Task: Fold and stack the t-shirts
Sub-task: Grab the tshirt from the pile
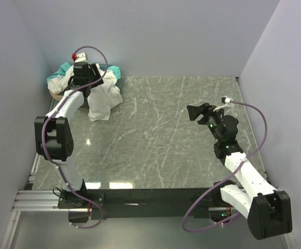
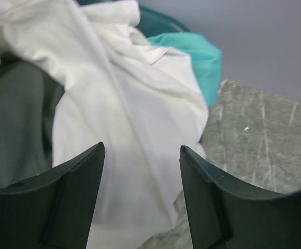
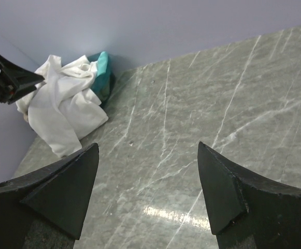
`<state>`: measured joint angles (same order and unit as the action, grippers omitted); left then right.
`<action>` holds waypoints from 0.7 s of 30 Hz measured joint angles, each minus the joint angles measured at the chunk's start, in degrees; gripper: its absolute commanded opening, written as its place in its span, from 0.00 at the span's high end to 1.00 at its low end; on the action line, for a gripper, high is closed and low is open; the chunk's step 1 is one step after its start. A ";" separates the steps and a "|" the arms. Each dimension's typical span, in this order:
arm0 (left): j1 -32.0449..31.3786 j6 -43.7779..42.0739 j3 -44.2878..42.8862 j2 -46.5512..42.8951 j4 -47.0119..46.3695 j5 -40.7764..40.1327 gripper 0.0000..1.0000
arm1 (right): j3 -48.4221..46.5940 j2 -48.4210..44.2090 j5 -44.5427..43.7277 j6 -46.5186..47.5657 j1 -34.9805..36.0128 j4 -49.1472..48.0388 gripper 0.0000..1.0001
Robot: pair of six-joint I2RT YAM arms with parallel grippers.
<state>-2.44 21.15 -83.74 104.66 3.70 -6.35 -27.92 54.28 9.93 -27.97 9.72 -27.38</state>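
Note:
The t-shirts lie in a heap at the table's far left corner. The white t-shirt (image 1: 104, 101) is crumpled on top and spills toward the table's middle. The teal t-shirt (image 1: 61, 71) shows behind it. In the left wrist view the white t-shirt (image 2: 124, 114) fills the middle, teal cloth (image 2: 199, 57) lies beyond it and dark grey cloth (image 2: 15, 119) shows at the left. My left gripper (image 1: 88, 78) hovers just over the white t-shirt, open and empty (image 2: 142, 153). My right gripper (image 1: 194, 112) is open and empty (image 3: 147, 150) above bare table at mid-right, far from the heap (image 3: 62, 111).
The grey marble tabletop (image 1: 166, 135) is walled on the left, back and right. A tan rim (image 1: 56, 95) peeks out under the heap at the left wall. The left arm's fingers (image 3: 10, 78) show in the right wrist view.

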 measured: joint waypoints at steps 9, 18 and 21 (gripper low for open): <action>-0.94 0.83 -9.62 7.41 0.70 -2.38 0.32 | -0.70 0.07 -1.33 0.83 0.00 0.00 0.17; -0.96 1.16 -10.97 11.39 3.19 -4.57 0.65 | -0.70 0.09 -1.68 1.01 0.00 0.00 0.17; -1.03 1.42 -12.50 12.48 3.52 -4.90 1.00 | -0.72 0.09 -1.68 1.05 0.00 0.02 0.22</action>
<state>-3.46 22.57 -96.25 117.14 7.22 -11.25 -28.64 54.37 8.25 -26.92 9.72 -27.35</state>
